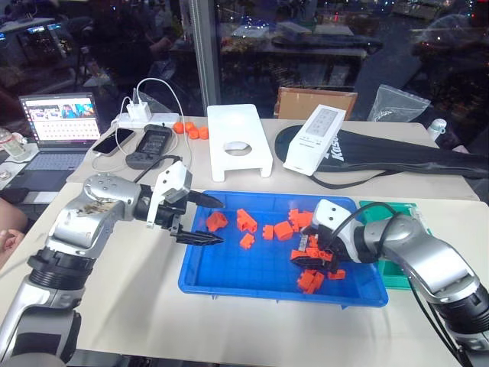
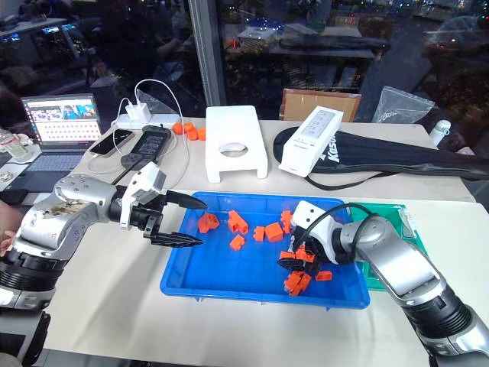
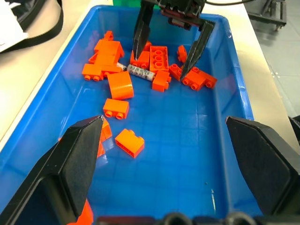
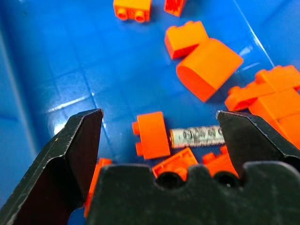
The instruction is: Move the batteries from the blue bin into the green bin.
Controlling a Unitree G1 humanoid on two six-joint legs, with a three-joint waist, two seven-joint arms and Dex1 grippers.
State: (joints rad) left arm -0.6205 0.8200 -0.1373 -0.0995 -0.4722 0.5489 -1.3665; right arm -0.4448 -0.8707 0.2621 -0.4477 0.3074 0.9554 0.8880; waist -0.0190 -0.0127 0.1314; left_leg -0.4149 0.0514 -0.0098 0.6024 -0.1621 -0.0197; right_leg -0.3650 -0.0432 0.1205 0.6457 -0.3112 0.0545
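**Right gripper spread over a battery in the blue bin**

The blue bin [image 1: 229,284] sits on the tabletop [image 1: 137,306] with orange toy bricks [image 1: 243,222] scattered inside, most of them toward its right end. One silver-grey battery [image 4: 197,136] lies flat on the bin floor among those bricks, touching an orange brick at one end. The right gripper [image 3: 169,44] is inside the bin over that cluster, its fingers spread wide with nothing held; the battery lies between them, one end close to a fingertip. The left gripper [image 1: 203,219] hovers over the bin's left end, pointing across it, its fingers [image 3: 77,159] also wide apart and empty. The green bin [image 1: 397,264] stands just beside the blue bin's right end, partly hidden behind the right arm.
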